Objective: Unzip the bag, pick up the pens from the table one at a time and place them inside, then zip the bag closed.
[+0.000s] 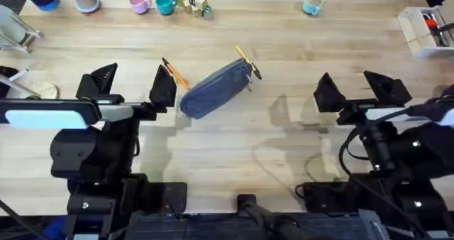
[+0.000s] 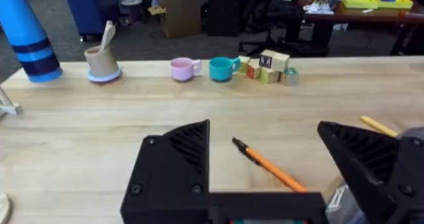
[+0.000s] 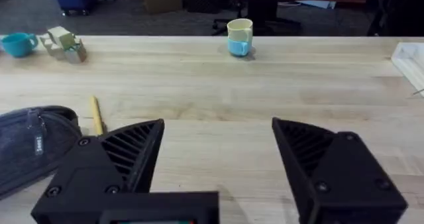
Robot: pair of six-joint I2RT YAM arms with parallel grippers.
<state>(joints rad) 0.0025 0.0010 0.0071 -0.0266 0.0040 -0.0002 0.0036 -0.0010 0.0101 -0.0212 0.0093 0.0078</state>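
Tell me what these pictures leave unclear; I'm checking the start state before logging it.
- Bag zipper: open or closed, too small overhead; the right wrist view cuts the bag at its edge.
- Far pen: partly hidden by the right end effector in the right wrist view.
- Near pen: its lower end hidden by the left end effector in the left wrist view.

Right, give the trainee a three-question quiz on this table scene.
1. True or false: the bag lies between the two pens.
2. Which tool is nearer a pen: A left, B right?
3. Fill in: both tools are ____.

Key:
1. True: one pen lies at its left end, the other pen at its right.
2. A
3. open
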